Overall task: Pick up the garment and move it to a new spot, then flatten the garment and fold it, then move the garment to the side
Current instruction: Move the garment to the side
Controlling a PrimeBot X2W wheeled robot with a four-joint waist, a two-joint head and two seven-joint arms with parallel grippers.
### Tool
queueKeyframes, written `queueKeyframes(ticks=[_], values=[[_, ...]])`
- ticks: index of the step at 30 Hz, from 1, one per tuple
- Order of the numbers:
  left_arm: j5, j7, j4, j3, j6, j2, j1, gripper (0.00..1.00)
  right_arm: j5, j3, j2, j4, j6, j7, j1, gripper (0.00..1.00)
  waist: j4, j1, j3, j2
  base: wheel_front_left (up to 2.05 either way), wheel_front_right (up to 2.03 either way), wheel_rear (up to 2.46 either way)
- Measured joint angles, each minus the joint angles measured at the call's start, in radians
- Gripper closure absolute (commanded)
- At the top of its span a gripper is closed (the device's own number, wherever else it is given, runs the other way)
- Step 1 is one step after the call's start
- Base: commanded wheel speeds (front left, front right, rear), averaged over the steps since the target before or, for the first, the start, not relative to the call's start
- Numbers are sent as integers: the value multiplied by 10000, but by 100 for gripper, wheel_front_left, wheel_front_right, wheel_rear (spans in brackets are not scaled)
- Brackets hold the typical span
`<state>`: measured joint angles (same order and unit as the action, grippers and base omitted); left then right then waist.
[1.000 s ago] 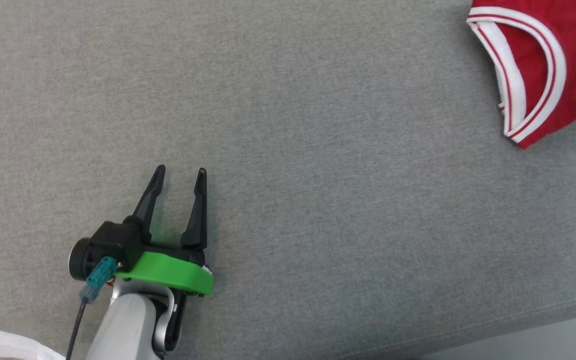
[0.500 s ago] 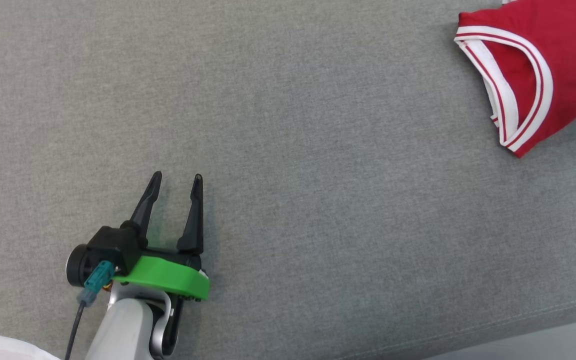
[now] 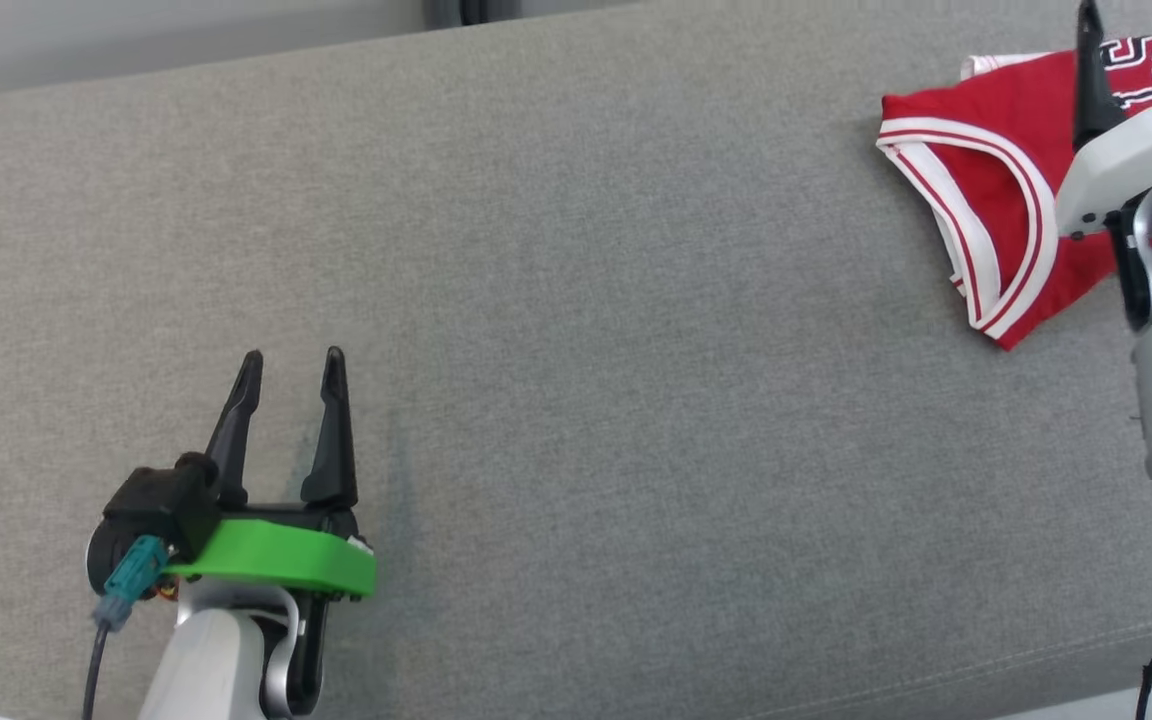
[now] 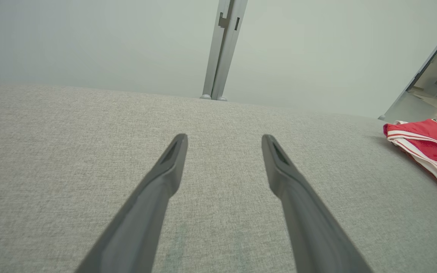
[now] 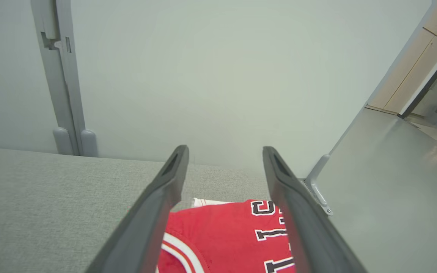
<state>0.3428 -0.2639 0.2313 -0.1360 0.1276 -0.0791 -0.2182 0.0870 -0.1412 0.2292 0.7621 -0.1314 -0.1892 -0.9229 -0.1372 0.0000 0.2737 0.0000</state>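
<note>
The garment (image 3: 996, 180) is a red jersey with white trim and dark lettering, lying folded at the far right of the grey fabric surface (image 3: 636, 350). My right gripper (image 5: 225, 149) hangs open well above the garment (image 5: 222, 235), with nothing between its fingers. In the head view the right gripper (image 3: 1141, 20) sits at the top right corner, and its pale forearm covers part of the cloth. My left gripper (image 3: 294, 355) rests open at the lower left, far from the garment (image 4: 427, 144), fingers (image 4: 165, 178) spread over bare fabric.
A pale wall with a grey upright post (image 4: 222, 45) runs behind the surface's far edge. The post (image 5: 59, 76) stands left of the right gripper. A smooth grey panel (image 5: 385, 182) borders the surface on the right. The near edge shows at the head view's bottom right.
The head view has shifted, so the far edge and wall now show. My right arm has come into that view over the garment. The left gripper has risen a little, still open.
</note>
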Motion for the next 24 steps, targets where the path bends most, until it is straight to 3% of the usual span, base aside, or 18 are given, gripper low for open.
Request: queueKeyframes(ticks=[14, 19, 24], values=[[203, 0, 242, 961, -2, 209, 1205, 0, -583, 328, -1622, -1419, 0, -702, 3440, 0, 685, 0, -1568, 0, 0, 0, 0], [205, 0, 330, 1099, -2, 242, 1771, 0, -903, 474, -1781, -2153, 2, -725, 4834, 0, 899, 0, -2007, 0, 0, 0, 0], [299, 0, 359, 1210, -2, 261, 2276, 0, -2059, 1149, -1810, -3145, 2, -727, 6286, 0, 1053, 0, -2353, 0, 0, 0, 0]])
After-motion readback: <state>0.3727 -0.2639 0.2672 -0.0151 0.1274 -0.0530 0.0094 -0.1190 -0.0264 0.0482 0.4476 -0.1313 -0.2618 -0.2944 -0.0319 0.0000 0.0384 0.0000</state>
